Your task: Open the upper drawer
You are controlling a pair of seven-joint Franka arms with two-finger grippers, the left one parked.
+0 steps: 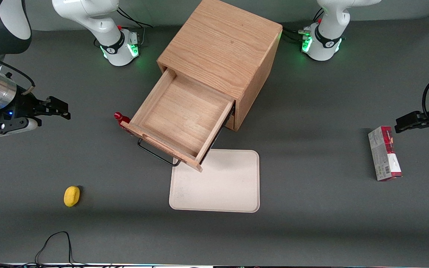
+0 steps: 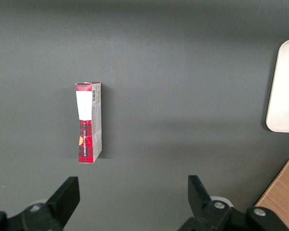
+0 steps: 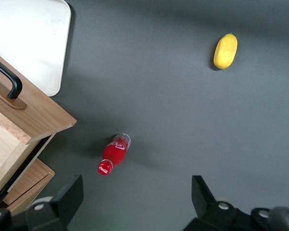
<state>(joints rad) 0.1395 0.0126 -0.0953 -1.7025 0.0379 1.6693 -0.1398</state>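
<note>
Oak makes up the cabinet [image 1: 226,59] standing mid-table, and its upper drawer [image 1: 179,118] is pulled well out toward the front camera, showing a bare wooden box inside. The drawer's black handle [image 1: 155,152] hangs off its front, and the front corner reaches over the edge of a pale tray [image 1: 222,186] lying flat on the grey table [image 1: 311,223]. In the right wrist view the lower drawer [image 3: 24,185] sits shut beneath the open one.

A red bottle [image 1: 120,119] stands just beside the drawer's side, on the working arm's end; the wrist view shows its cap and label [image 3: 113,156]. A yellow lemon-like object [image 1: 72,195] lies nearer the front camera, well apart from the cabinet toward the working arm's end.

The end effector [image 1: 60,109] hovers above the table toward the working arm's end, well apart from the drawer and holding nothing. Its 2 fingers [image 3: 70,195] are spread wide, with bare table between them.

A red and grey box [image 1: 384,153] lies toward the parked arm's end of the table.
</note>
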